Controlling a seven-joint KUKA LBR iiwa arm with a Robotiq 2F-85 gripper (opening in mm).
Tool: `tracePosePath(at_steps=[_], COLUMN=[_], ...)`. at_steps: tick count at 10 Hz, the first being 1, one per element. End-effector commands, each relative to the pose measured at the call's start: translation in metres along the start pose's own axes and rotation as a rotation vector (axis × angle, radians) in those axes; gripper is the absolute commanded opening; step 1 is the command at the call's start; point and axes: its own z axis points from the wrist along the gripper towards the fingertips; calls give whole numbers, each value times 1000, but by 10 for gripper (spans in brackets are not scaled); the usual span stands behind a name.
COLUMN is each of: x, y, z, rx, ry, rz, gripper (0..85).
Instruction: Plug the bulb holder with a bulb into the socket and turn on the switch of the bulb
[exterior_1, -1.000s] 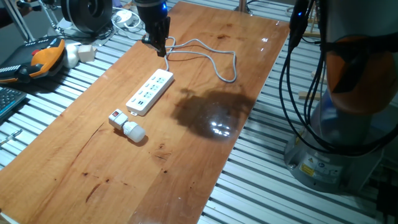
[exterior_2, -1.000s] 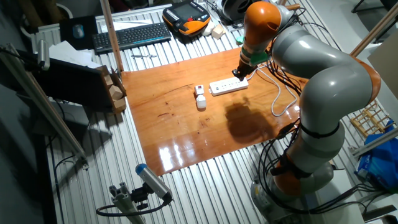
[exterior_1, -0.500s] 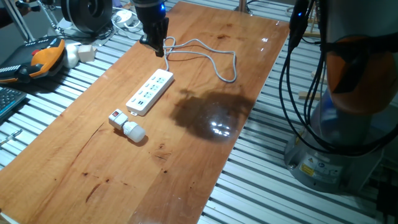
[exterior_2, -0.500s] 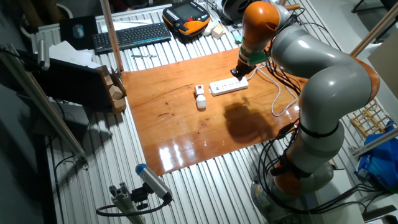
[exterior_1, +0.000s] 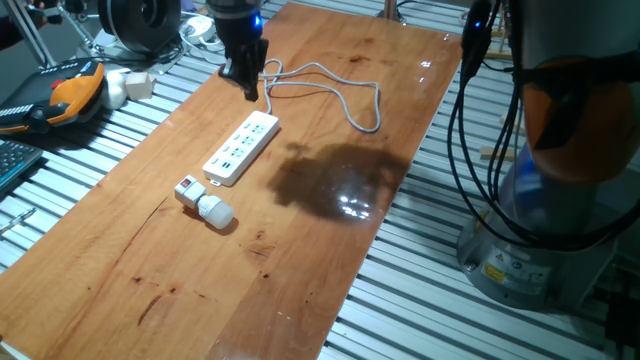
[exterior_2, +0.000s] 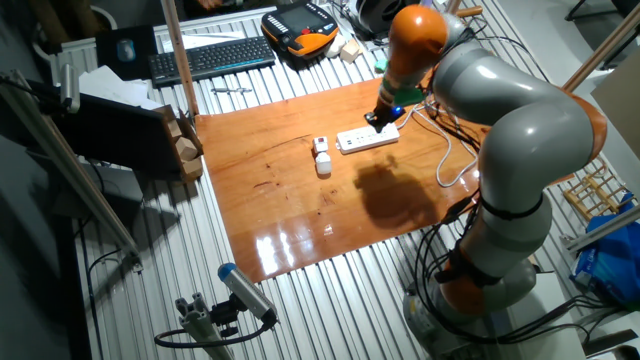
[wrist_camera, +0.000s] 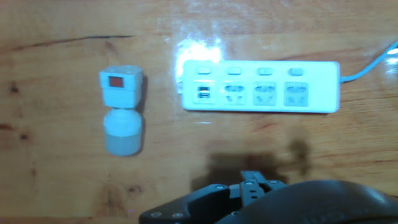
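Hand view, read from the left, shows the bulb holder (wrist_camera: 122, 87) lying on its side on the bench (wrist_camera: 56, 168), its red switch (wrist_camera: 115, 81) facing up, with the bulb (wrist_camera: 122, 132) joined to it and pointing toward the bottom of the view. Just to the right, apart from it, lies the socket (wrist_camera: 261, 86), three outlets in a row and its cord (wrist_camera: 373, 62) running off the right edge. At the bottom edge the dark body of the gripper shows, and its fingers, closed together.

From the fixed views the gripper (exterior_1: 247, 80) hangs above the bench near the cord end of the socket, nothing in it as far as I can see, well apart from the bulb holder (exterior_1: 190, 190).

To my eye the step in hand is reaching for the bulb holder. Done well, that means travelling along the strip to the left end, coming down square over the blocky body rather than the rounded bulb, and closing across its flat sides while leaving the switch uncovered. A grip on the bulb would likely slip or twist.
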Motion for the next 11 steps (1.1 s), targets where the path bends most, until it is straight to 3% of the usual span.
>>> tracePosePath(at_steps=[1,5,7,9,11], x=[-2,4,9,17,22], y=[6,29,35,48,52], z=[6,14,16,18,19], rx=[4,39,11,-1,28], ry=[-13,-44,-55,-27,-36], rz=[4,7,10,22,9], gripper=[0,0,0,0,0])
